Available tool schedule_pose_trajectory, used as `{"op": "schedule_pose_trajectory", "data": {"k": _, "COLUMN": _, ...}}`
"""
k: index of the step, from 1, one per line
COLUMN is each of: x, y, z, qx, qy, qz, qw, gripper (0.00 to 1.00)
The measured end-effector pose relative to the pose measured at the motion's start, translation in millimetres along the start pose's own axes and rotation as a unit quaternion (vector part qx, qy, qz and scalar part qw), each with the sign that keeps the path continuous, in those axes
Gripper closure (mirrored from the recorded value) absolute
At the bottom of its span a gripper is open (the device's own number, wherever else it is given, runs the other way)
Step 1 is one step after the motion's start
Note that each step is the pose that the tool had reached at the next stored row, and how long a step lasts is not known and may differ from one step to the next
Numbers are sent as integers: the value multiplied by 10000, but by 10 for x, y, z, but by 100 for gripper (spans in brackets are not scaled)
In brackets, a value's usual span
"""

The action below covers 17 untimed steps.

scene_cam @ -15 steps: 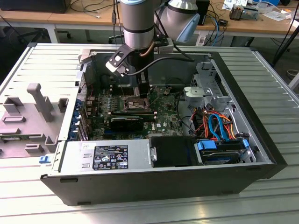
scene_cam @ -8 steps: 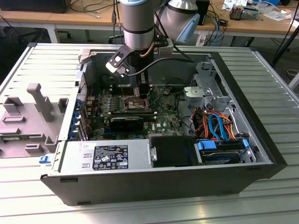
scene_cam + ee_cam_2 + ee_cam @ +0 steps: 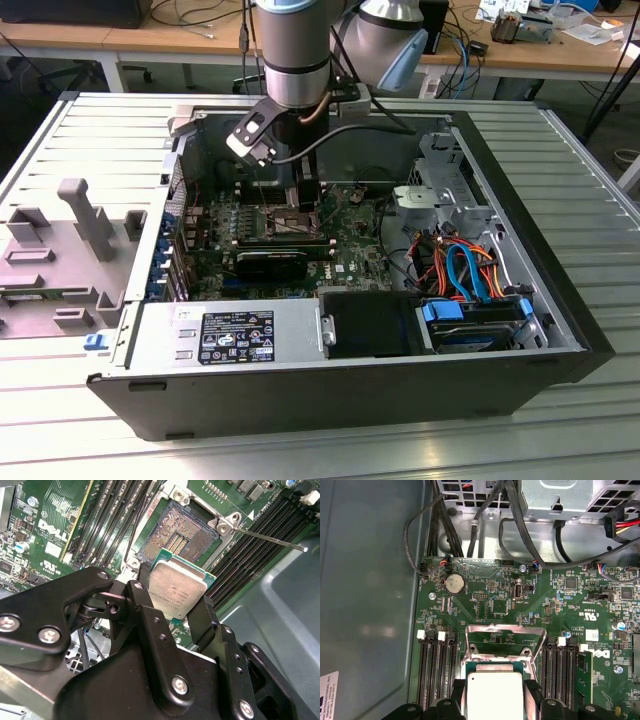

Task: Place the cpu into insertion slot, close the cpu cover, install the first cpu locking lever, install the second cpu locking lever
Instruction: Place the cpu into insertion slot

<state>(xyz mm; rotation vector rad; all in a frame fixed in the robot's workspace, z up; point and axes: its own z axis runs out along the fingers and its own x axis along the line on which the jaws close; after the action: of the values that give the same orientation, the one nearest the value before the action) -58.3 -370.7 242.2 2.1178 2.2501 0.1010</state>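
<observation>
Step one: my end effector pinches the cpu by its edges, hovering just above the bare insertion slot (cpu cover raised). Seating calls for square, level alignment.

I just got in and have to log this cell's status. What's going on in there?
A robot arm is working inside an open computer case. Its gripper is shut on the cpu, with the fingers pinching two opposite edges and holding it over the socket. The socket's pins are bare, so the chip is not seated yet. The cover is swung open, and a locking lever stands free.
</observation>
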Motion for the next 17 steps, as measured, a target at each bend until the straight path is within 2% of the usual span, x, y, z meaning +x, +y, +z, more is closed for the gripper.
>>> {"op": "schedule_pose_trajectory", "data": {"k": 17, "x": -2, "y": -3, "z": 30, "qx": 0, "qy": 0, "qz": 0, "qw": 10000, "gripper": 46}}
